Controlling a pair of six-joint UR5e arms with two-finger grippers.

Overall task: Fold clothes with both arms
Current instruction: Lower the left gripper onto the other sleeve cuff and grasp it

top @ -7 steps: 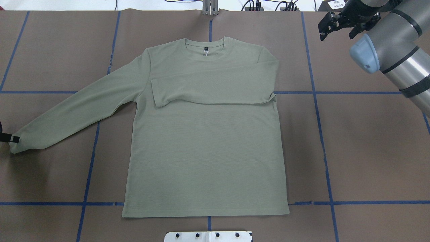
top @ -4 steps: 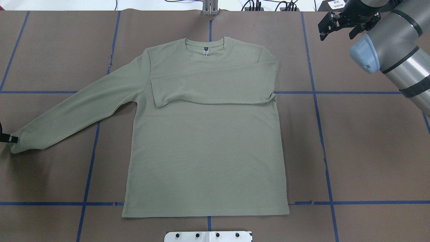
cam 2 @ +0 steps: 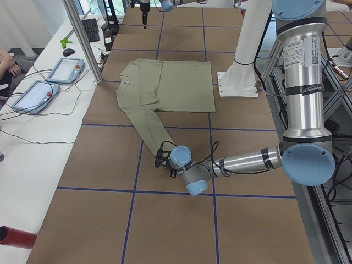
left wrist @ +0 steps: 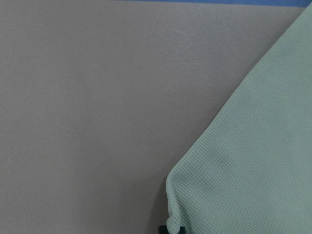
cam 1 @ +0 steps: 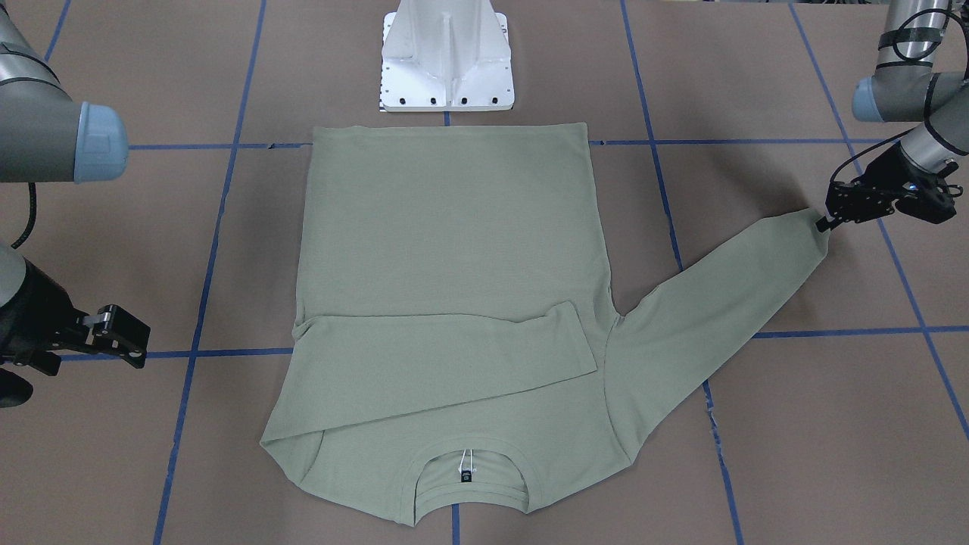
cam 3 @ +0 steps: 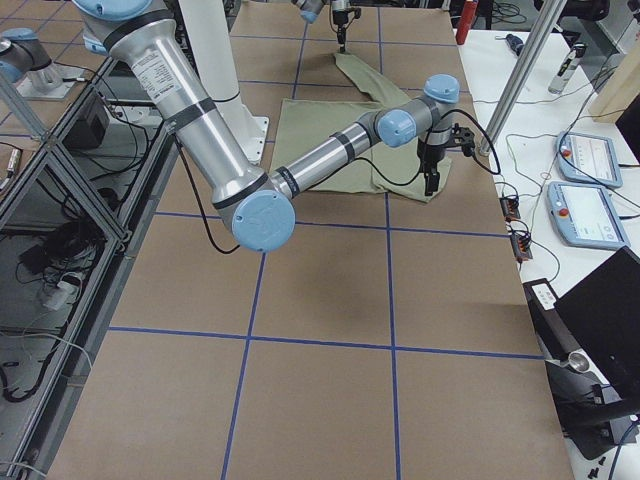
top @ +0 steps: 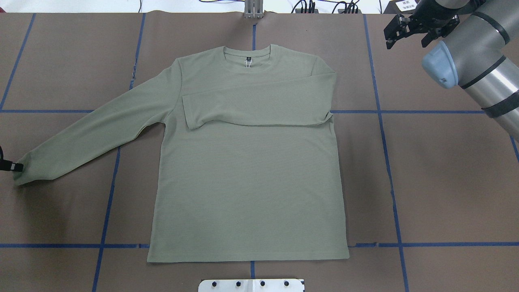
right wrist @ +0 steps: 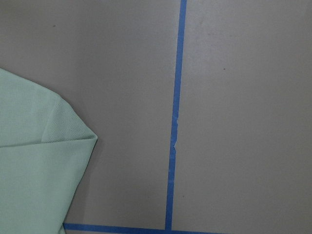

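Well, the soft, floppy shirt lies flat in the middle of the counter, the left pincer looks clamped on its stretched-out cuff, a good place to hold, and the right pincer hangs spread apart at upper right.

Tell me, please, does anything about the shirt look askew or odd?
Only lopsidedness: one sleeve lies slanted across the shirt, while the other sleeve stretches out, left gripper at its cuff. No damage shows.
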